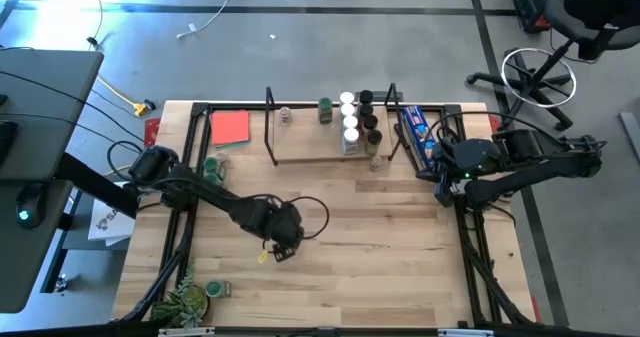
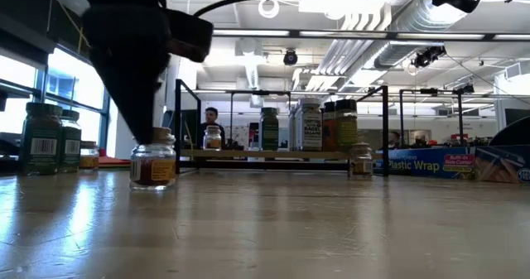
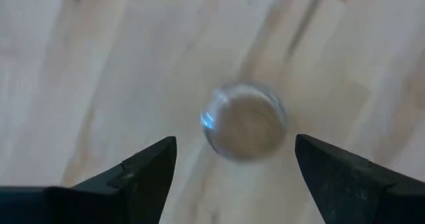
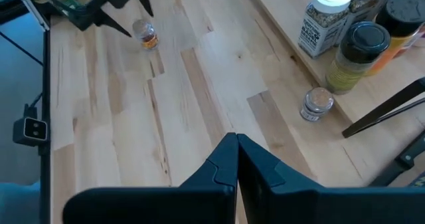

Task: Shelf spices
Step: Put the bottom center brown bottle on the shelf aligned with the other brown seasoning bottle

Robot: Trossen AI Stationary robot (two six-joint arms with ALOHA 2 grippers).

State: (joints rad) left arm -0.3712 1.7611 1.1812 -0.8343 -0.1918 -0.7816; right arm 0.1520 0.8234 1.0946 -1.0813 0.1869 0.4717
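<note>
A small clear spice jar (image 3: 244, 121) with brownish contents stands upright on the wooden table, left of centre (image 2: 153, 163). My left gripper (image 3: 236, 139) hangs just above it, pointing down and open, one finger on either side of the jar and a gap to each. The shelf (image 1: 330, 149) stands at the far middle of the table with several spice jars (image 1: 352, 117) on its board. Another small jar (image 4: 316, 104) stands on the table in front of the shelf. My right gripper (image 4: 237, 144) is shut and empty, held high at the right (image 1: 445, 185).
Green-lidded jars (image 2: 40, 138) stand at the table's left. A potted plant (image 1: 185, 299) and a jar (image 1: 217, 289) sit at the near left corner. A red card (image 1: 230, 127) lies far left, and a blue packet (image 1: 418, 135) right of the shelf. A person shows beyond the table.
</note>
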